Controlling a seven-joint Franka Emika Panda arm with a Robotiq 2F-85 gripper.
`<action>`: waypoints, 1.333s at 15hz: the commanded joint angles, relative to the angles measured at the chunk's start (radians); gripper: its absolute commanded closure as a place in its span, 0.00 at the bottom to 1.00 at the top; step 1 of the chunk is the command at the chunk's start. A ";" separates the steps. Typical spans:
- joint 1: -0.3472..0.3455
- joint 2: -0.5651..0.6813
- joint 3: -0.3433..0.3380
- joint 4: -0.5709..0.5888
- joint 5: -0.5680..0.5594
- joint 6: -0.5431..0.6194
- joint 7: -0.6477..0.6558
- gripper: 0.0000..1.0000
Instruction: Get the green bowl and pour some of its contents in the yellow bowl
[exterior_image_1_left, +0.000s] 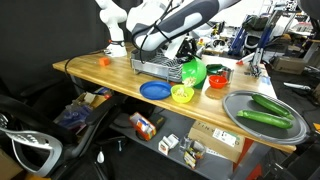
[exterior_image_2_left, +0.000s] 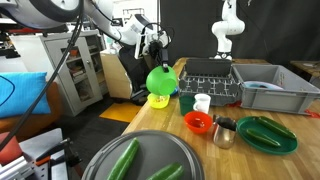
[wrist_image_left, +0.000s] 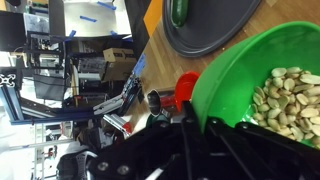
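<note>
The green bowl (exterior_image_1_left: 193, 72) is held tilted above the yellow bowl (exterior_image_1_left: 182, 94), which sits on the wooden table near its front edge. In another exterior view the green bowl (exterior_image_2_left: 161, 80) hangs tipped over the yellow bowl (exterior_image_2_left: 158, 100). My gripper (wrist_image_left: 195, 125) is shut on the green bowl's rim; the bowl (wrist_image_left: 235, 75) fills the right of the wrist view and holds pale nuts (wrist_image_left: 290, 100). The gripper (exterior_image_1_left: 180, 55) reaches in mostly from the side, tilted somewhat down.
A blue plate (exterior_image_1_left: 154, 90) lies beside the yellow bowl. A red bowl (exterior_image_1_left: 216, 81), a dish rack (exterior_image_1_left: 155, 66), a grey tray with cucumbers (exterior_image_1_left: 262, 110), a white cup (exterior_image_2_left: 202, 102), a metal jug (exterior_image_2_left: 224, 130) and a grey bin (exterior_image_2_left: 270, 92) crowd the table.
</note>
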 joint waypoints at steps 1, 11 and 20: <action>0.009 0.028 -0.013 0.049 -0.018 -0.042 -0.037 0.99; 0.013 0.035 -0.017 0.048 -0.039 -0.049 -0.036 0.99; 0.025 0.051 -0.015 0.051 -0.078 -0.071 -0.039 0.99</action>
